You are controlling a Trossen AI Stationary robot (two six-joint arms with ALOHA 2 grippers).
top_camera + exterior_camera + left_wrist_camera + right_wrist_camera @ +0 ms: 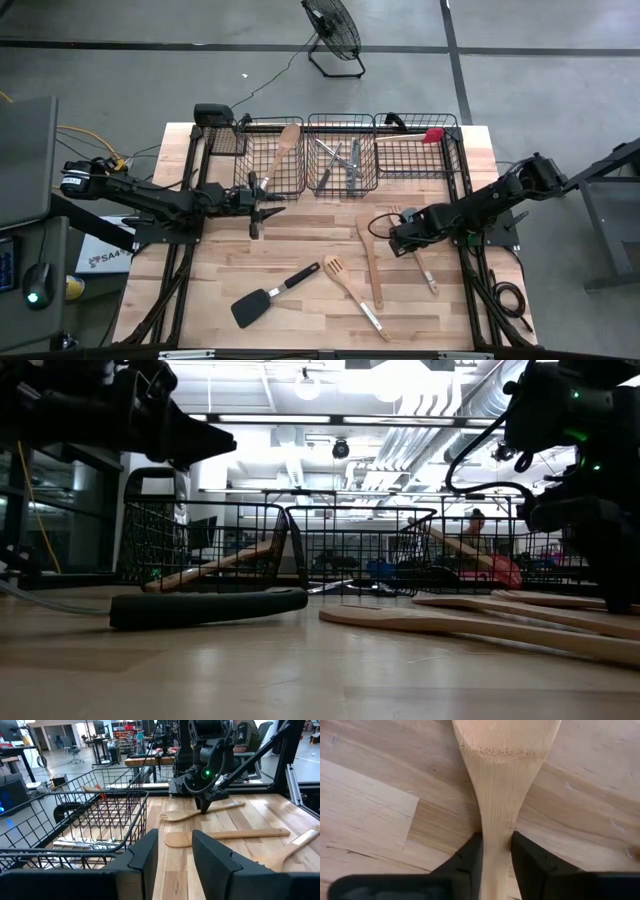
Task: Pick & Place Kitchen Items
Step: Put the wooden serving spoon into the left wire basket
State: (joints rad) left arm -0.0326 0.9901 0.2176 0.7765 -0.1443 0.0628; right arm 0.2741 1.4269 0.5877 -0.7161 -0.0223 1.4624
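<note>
1. The only readable writing is "SA4…" on a white sheet (pixel 101 259) lying off the left edge of the surface; the rest of it is cut off.
2. The right gripper (pixel 496 851) is down on the surface at right centre, its fingers closed against both sides of the neck of a pale wooden fork (pixel 412 242) that lies flat on the wood.
3. The left gripper (pixel 175 851) hovers by the front of the left basket (pixel 270 150); its fingers stand apart and hold nothing.
4. The surface (pixel 300 250) is pale butcher-block wood. On it lie a black turner (pixel 265 297), a wooden slotted turner (pixel 350 288) with a pale label on its handle, and a long wooden spoon (pixel 368 262).
5. Three black wire baskets sit in a row along the far edge: a wooden spoon (pixel 284 150) leans in the left one, silver cutlery (pixel 340 160) is in the middle basket (pixel 342 150), and a red-headed spatula (pixel 420 135) is in the right basket (pixel 418 145).
6. The room has a grey concrete floor, a black floor fan (pixel 332 30), bright ceiling lights and exposed ducts, and desks in the background.
</note>
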